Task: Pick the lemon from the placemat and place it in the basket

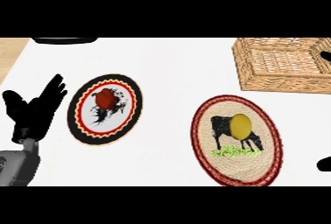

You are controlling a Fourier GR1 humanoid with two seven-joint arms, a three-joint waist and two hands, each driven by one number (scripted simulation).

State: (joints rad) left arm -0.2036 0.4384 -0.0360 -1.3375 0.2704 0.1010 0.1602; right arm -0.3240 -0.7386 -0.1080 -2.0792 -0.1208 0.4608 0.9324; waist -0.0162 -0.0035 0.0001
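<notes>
Resting spread, the left robot hand shows fully; the right robot hand is cropped, state unclear.

A single camera sits at the robot's head and looks steeply down onto the white counter, facing away from the body, so the counter's far side lies at the top and the left forearm enters from the lower edge. It is near enough that the cow placemat and the other round placemat fill the middle, while the right edge cuts the basket
</notes>
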